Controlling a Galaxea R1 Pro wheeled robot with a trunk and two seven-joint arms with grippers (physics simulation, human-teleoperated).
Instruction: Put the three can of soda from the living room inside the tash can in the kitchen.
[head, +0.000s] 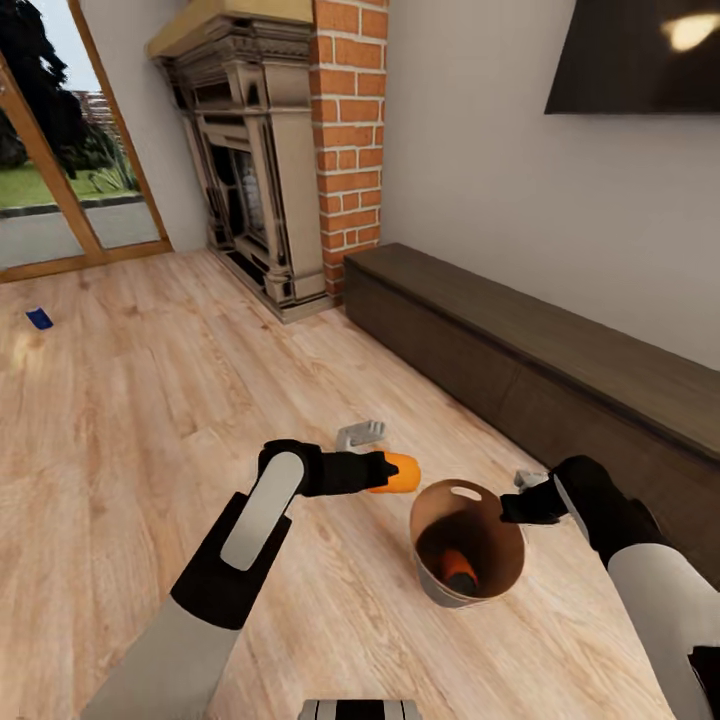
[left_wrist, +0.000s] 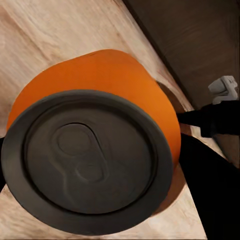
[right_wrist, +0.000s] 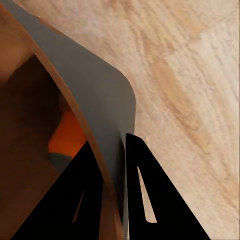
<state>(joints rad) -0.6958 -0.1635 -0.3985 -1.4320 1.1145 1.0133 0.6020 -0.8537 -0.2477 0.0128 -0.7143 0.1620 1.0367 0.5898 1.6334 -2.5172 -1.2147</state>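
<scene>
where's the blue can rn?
In the head view the blue can lies on the plank floor far off to the robot's left, near the glass doors, well away from both grippers and the trash can.

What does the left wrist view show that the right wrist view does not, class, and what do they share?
Left wrist: the held orange can seen end-on, grey top and pull tab, gripped by the left pincer. Right wrist: the right pincer clamped on the trash can wall, a second orange can inside. Shared: the plank floor.
</scene>
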